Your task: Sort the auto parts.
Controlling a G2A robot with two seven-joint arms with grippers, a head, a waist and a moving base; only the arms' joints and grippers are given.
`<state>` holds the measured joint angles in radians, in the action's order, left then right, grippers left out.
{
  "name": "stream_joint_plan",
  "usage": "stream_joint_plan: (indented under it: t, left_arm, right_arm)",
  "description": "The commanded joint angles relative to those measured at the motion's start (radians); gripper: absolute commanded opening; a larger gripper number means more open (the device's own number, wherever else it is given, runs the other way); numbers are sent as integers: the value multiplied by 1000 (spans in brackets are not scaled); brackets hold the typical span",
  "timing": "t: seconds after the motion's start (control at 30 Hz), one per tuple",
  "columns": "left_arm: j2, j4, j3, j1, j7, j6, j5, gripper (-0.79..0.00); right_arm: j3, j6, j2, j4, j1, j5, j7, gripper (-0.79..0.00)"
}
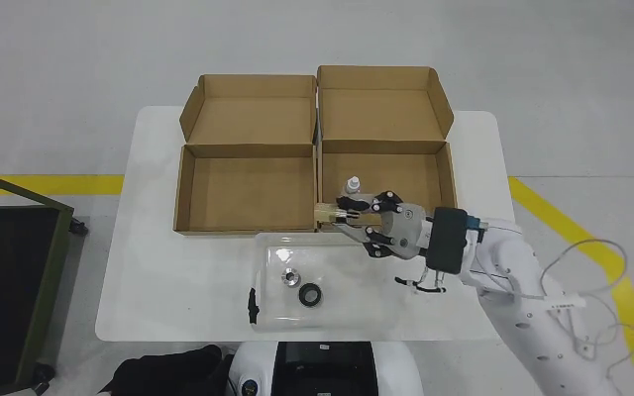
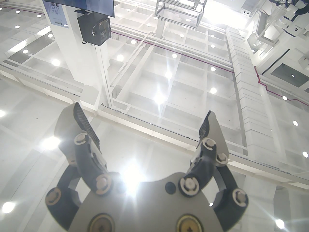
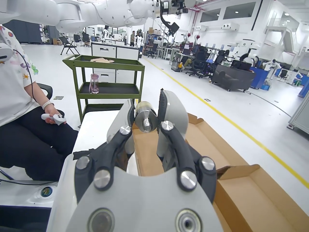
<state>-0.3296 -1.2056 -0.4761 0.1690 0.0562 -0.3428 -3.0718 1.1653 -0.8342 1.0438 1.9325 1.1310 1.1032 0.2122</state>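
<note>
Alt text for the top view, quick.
The right gripper, shut on a cylindrical part, hovers over the near corner of the right cardboard box, beside the left box. The right box holds one small pale part; a clear tray nearer the robot holds a metal fitting and a black ring.

cylindrical part (image 3: 145,119): sides covered by right gripper (image 3: 146,103) | white item (image 1: 353,184) in right box (image 1: 449,180): too small to identify | green cart (image 1: 30,282): cut by edge
</note>
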Motion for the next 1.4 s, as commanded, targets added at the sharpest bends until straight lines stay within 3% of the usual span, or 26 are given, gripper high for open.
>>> stream_joint_plan:
  t: [0.0, 0.3, 0.67, 0.93, 1.37]
  left_arm:
    - [0, 0, 0, 0, 0, 0, 0, 0]
    - [0, 0, 0, 0, 0, 0, 0, 0]
    - [0, 0, 0, 0, 0, 0, 0, 0]
    - [0, 0, 0, 0, 0, 0, 0, 0]
    - [0, 0, 0, 0, 0, 0, 0, 0]
  right_arm:
    - [-5, -7, 3, -14, -10, 14, 22, -785]
    - [-23, -16, 12, -81, -51, 53, 37, -785]
    - [2, -15, 7, -115, -52, 66, -95, -785]
    - [44, 43, -1, -102, -34, 82, -249, -785]
    - [98, 99, -13, -156, 2, 97, -394, -785]
